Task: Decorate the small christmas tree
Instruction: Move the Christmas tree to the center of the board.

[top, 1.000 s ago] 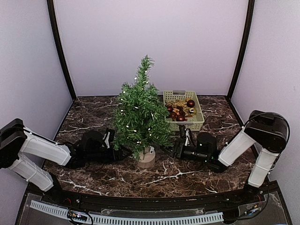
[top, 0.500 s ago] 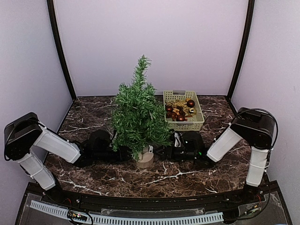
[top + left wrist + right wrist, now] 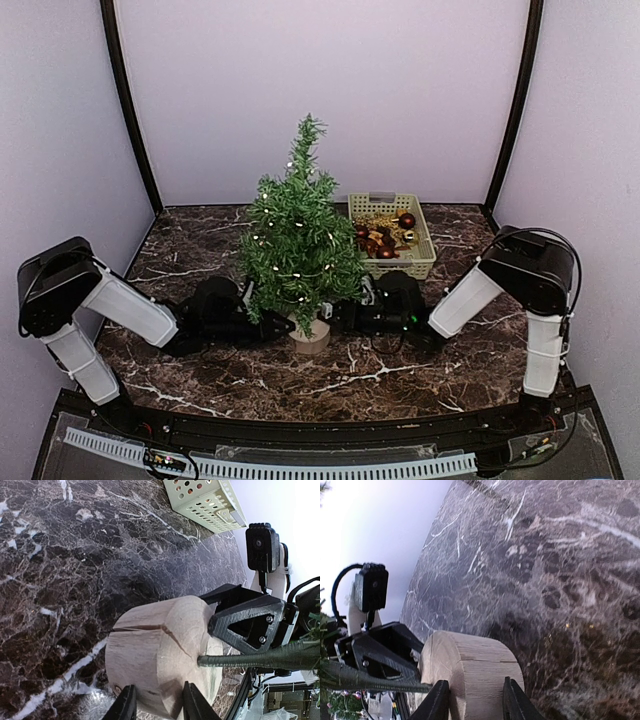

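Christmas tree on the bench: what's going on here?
Both arms lie low on the table, reaching in from either side. The left tool and the right tool each straddle the wooden stump base of the small christmas tree; whether they actually clamp it is unclear. The red and gold baubles sit in the basket behind the tree.

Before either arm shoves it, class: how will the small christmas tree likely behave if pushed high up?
Probably tips: the small christmas tree stands tall on a narrow round wooden base. Its thin trunk and bristly branches likely flex, so pushing low at the base seems steadier.
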Tool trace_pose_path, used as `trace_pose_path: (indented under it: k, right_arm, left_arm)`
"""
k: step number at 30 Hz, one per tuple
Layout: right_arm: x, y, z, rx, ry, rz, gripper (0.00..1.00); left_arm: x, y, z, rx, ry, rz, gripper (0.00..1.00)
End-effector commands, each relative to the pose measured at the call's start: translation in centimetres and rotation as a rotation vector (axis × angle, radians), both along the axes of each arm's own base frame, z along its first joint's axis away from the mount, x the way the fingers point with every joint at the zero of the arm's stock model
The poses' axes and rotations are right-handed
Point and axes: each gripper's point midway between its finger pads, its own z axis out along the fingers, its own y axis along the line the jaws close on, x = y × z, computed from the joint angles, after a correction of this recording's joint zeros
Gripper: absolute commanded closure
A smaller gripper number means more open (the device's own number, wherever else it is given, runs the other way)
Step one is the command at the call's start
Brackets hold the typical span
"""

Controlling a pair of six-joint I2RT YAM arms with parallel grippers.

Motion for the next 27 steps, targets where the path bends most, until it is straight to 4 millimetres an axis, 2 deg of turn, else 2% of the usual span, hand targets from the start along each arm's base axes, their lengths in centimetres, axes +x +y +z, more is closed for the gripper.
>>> trace_pose_path:
  k: [1,11,15,17,18,19,20,21,22,23,24,25,26,27]
  right_arm:
    - [0.3,1.5,-0.1,0.009,-0.020,0.041,0.66]
    - [3.8,1.5,0.3,-0.008,-0.093,0.015,0.67]
    - [4.9,0.0,1.4,0.001,-0.120,-0.030,0.62]
    - [5.1,-1.5,2.1,-0.004,-0.133,-0.067,0.54]
    - [5.2,-2.7,2.2,-0.019,-0.137,-0.091,0.50]
    - [5.2,-3.7,2.4,-0.031,-0.138,-0.111,0.46]
    - [5.3,-4.9,2.4,-0.048,-0.134,-0.138,0.44]
    - [5.3,-6.1,3.4,-0.046,-0.147,-0.161,0.41]
    - [5.1,-7.3,3.8,-0.058,-0.150,-0.184,0.40]
    - [5.1,-8.6,4.2,-0.074,-0.155,-0.212,0.38]
    - [5.1,-10.0,4.6,-0.094,-0.163,-0.241,0.37]
    - [5.1,-11.3,4.8,-0.132,-0.167,-0.272,0.35]
    - [5.4,-12.6,5.5,-0.169,-0.183,-0.303,0.34]
    - [5.6,-13.9,5.8,-0.227,-0.194,-0.333,0.34]
  left_arm:
    - [0.8,-1.2,0.8,-0.019,-0.032,-0.007,0.67]
    - [2.7,-0.9,0.5,0.027,-0.077,0.034,0.67]
    - [3.3,0.3,0.5,0.061,-0.090,0.077,0.59]
    - [3.5,1.6,1.6,0.062,-0.115,0.115,0.52]
    - [3.5,2.9,1.0,0.076,-0.106,0.143,0.47]
    - [3.5,3.4,1.9,0.055,-0.117,0.159,0.45]
    - [3.5,4.9,1.4,0.068,-0.105,0.186,0.40]
    - [3.4,5.5,2.1,0.058,-0.112,0.200,0.36]
    - [3.1,6.9,1.3,0.091,-0.089,0.221,0.35]
    - [3.1,7.4,2.4,0.083,-0.111,0.228,0.33]
    - [2.8,8.4,1.7,0.122,-0.084,0.240,0.32]
    - [2.9,8.8,3.1,0.109,-0.112,0.242,0.31]
    - [2.8,9.7,2.8,0.127,-0.084,0.247,0.30]
    - [2.8,10.1,4.1,0.111,-0.107,0.246,0.29]
